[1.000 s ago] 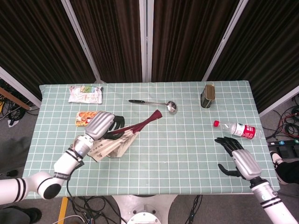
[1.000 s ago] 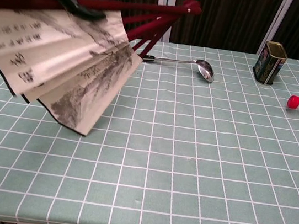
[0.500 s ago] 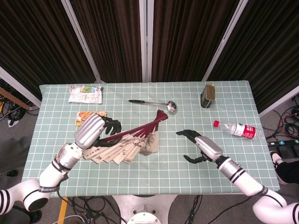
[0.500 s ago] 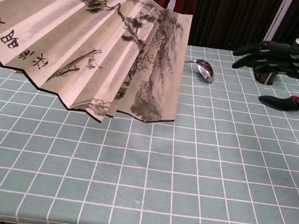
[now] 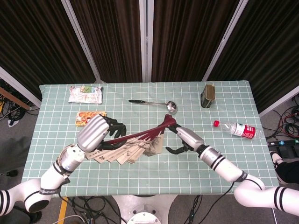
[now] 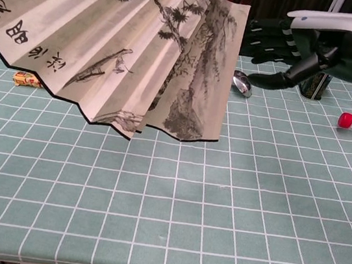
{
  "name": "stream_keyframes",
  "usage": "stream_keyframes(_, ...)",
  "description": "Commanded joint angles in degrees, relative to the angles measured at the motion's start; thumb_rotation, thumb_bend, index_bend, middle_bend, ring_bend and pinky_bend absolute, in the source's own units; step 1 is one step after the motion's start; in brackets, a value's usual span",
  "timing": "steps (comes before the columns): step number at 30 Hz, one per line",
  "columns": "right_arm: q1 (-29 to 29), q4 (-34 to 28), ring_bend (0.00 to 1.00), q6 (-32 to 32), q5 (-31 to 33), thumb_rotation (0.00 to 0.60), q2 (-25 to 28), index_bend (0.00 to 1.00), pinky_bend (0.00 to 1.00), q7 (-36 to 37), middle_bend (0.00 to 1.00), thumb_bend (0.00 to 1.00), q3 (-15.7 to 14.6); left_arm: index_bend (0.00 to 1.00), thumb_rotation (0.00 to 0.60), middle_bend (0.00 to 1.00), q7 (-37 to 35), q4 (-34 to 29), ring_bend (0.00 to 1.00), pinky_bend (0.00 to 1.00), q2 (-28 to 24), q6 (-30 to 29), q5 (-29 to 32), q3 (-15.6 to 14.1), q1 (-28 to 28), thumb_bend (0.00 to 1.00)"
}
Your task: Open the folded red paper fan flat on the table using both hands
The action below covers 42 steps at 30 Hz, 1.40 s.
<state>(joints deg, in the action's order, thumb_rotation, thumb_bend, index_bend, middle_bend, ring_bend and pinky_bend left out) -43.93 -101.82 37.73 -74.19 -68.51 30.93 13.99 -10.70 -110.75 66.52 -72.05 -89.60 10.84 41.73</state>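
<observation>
Fan [image 6: 115, 51] edge — right hand [image 6: 306, 48] beside

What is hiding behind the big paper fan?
In the chest view the fan covers the left hand and the table's far left. Only a snack packet peeks out below; the spoon shows at the fan's right edge.

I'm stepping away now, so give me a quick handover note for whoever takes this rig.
Left hand: grips the fan by its red ribs, above the table.
Right hand: open, fingers at the fan's right edge near the pivot; contact unclear.
Done: fan partly spread, paper side toward the chest camera.
Left: right hand takes the outer rib, spreads the fan fully, lays it flat.
</observation>
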Motion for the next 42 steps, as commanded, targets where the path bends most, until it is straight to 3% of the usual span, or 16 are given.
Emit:
stream_keyframes(1,-1.5,0.1,0.0,-1.8,1.3,0.6,-0.5,0.15,0.0,1.2,0.13,0.29,1.0,0.62,0.6,0.73,0.1,0.1,0.73,0.82,0.1,0.2,-0.2,0.2,0.1,0.35)
stream_keyframes(7,-4.4,1.3,0.0,-6.3,2.7,0.6,-1.7,0.2,0.0,4.5,0.13,0.33,2.4,0.62,0.6,0.73,0.2,0.2,0.73,0.82,0.7,0.3,-0.6,0.8,0.1,0.35)
stream_keyframes(11,-5.7,3.3,0.0,-7.3,3.6,0.6,-3.3,0.36,0.0,5.3,0.15,0.41,3.0,0.62,0.6,0.73,0.4,0.9,0.73,0.82,1.0,0.3,-0.8,0.9,0.0,0.35)
stream_keyframes(15,-5.9,6.2,0.01,-3.8,4.6,0.6,-5.5,0.58,0.0,0.3,0.22,0.57,2.5,0.62,0.6,0.73,1.0,2.6,0.73,0.81,1.5,0.0,-1.6,0.3,-0.4,0.35)
stream_keyframes(19,-5.0,8.3,0.01,2.7,6.2,0.6,-7.4,0.65,0.0,-8.4,0.25,0.6,1.4,0.62,0.6,0.72,2.8,5.7,0.73,0.8,2.5,-1.1,-3.0,-0.6,-1.2,0.35)
stream_keyframes(24,-3.0,9.7,0.01,11.7,7.0,0.6,-9.8,0.66,0.0,-18.4,0.26,0.6,0.6,0.62,0.6,0.72,7.5,12.2,0.72,0.76,5.3,-4.4,-7.3,-1.9,-2.4,0.35)
stream_keyframes(29,-1.1,13.9,0.01,21.8,3.7,0.6,-13.6,0.67,0.0,-26.9,0.26,0.6,0.2,0.61,0.6,0.71,13.6,19.2,0.7,0.74,9.1,-8.2,-11.9,-2.6,-3.0,0.35)
stream_keyframes(42,1.8,31.2,0.01,38.0,-4.8,0.6,-25.6,0.65,0.0,-37.7,0.25,0.6,-1.3,0.6,0.6,0.7,29.0,32.6,0.7,0.73,16.2,-10.8,-15.7,-3.5,-3.9,0.35)
